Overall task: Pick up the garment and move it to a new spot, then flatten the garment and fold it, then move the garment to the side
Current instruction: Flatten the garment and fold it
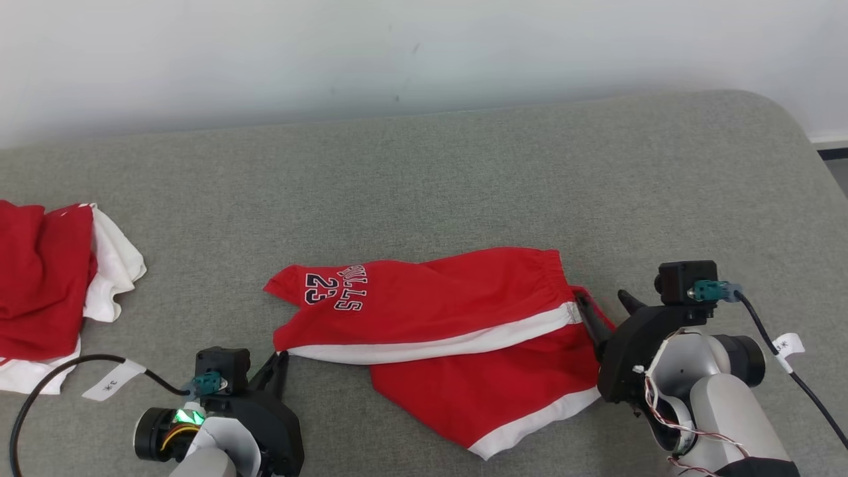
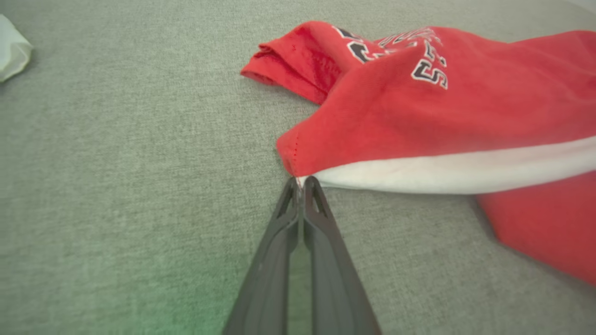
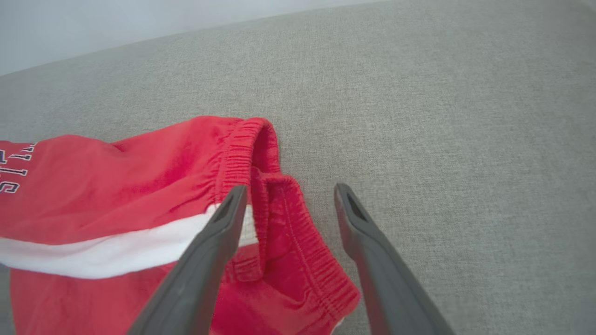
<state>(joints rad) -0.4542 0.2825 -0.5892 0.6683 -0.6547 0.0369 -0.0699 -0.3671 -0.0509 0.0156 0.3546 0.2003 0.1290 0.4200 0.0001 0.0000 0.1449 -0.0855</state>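
Observation:
The garment (image 1: 430,311) is a pair of red shorts with a white side stripe and "BULLS 23" printed on one leg, lying partly folded over itself on the grey fabric surface (image 1: 464,172). My left gripper (image 1: 283,359) is shut on the hem corner of the garment (image 2: 442,111), its tips (image 2: 302,182) pinching where the white stripe ends. My right gripper (image 1: 601,301) stands open at the elastic waistband. In the right wrist view one finger (image 3: 219,232) lies over the garment (image 3: 139,186) and the right gripper (image 3: 291,190) straddles the waistband's end.
A heap of red and white clothes (image 1: 46,285) lies at the left edge; a white bit of it (image 2: 11,51) appears in the left wrist view. A pale wall (image 1: 397,53) backs the surface, whose rounded corner (image 1: 795,132) drops off at the right.

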